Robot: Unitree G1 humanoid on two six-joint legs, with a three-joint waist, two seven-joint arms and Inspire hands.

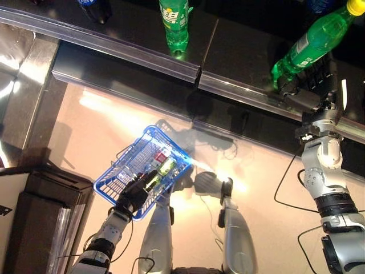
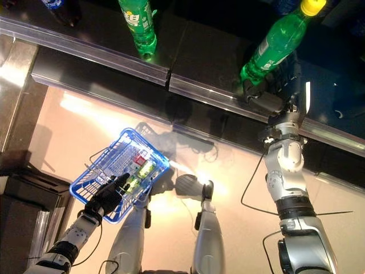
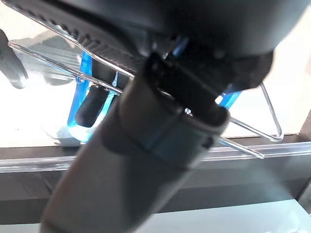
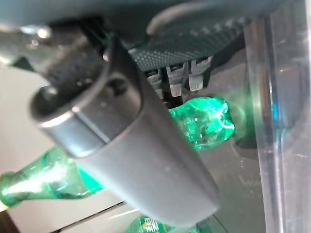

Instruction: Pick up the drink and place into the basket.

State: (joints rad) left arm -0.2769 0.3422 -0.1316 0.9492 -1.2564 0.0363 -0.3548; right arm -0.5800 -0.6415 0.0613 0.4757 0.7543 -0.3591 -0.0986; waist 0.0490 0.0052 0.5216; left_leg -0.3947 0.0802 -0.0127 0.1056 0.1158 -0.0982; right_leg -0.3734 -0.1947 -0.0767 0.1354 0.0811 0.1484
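A: Well, the largest thing first: the shelf (image 1: 131, 54) with its clear front rail carries 2 green bottles; the task's drink is taken to be the green bottle (image 1: 311, 43) with the yellow cap at the robot's right, upright on the shelf, its base at the rail.

B: And the right hand (image 1: 312, 85) is set against that bottle's lower end; in the right wrist view the green base glows just past the dark fingers, but the bottle is judged to be not yet grasped, as the fingers are still open.

A: For the step to be done well, the bottle should be lifted clear of the rail before it is drawn back; a low pull could catch the base on the rail's lip; the bottle should be kept steady so the grip near the base is not levered loose.

B: Then it should be carried across and down to the blue basket (image 1: 122, 165), which is held low at the robot's left by the left hand (image 1: 134, 194), curled on its wire handle.

A: What is hard to make out: small items lie in the basket, but they cannot be identified; the second green bottle (image 1: 174, 25) is cut off at the top edge; a dark bottle (image 1: 94, 8) at the upper left is barely shown.
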